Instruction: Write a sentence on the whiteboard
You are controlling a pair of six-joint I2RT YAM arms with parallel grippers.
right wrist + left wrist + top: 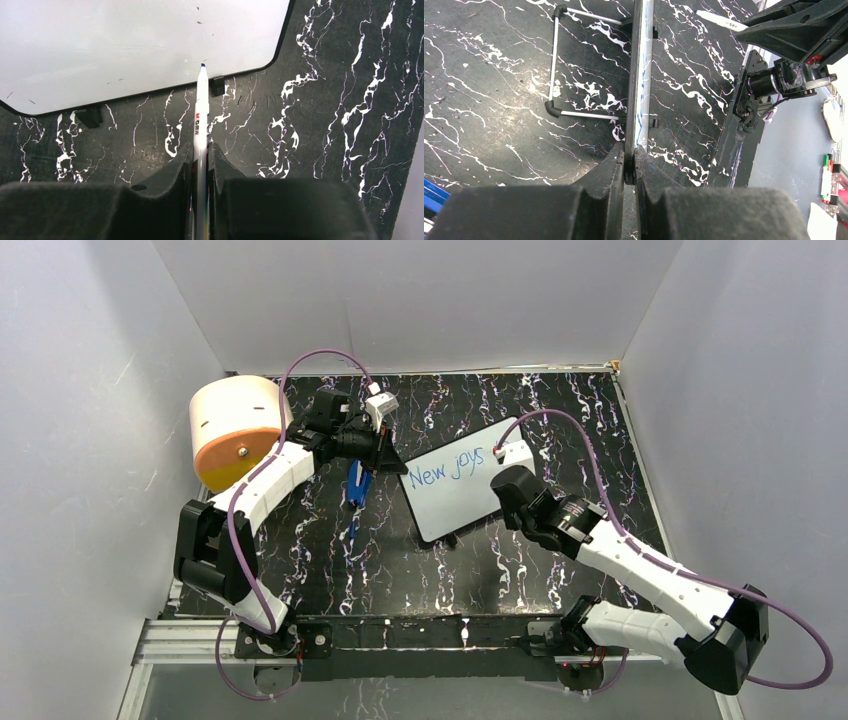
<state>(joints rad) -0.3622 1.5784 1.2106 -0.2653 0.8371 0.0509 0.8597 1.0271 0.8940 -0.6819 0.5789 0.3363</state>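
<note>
- Whiteboard (462, 508) is held askew above the marbled black table (330, 560), its left edge pinched in my closed left gripper (629, 161).
- My right gripper (201, 150) clamps a white marker (201, 107), its blue tip over the board's rim.
- Sentence (445, 468) reads "New joys" in blue, along the board's far side.

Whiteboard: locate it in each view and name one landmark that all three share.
Top external: the whiteboard sits askew at centre, blue writing on it.
Left wrist: the whiteboard edge-on, a thin strip up the middle, pinched by the left gripper.
Right wrist: the whiteboard fills the upper left, blank, the marker tip at its edge.
Shared landmark: the black marbled table.
</note>
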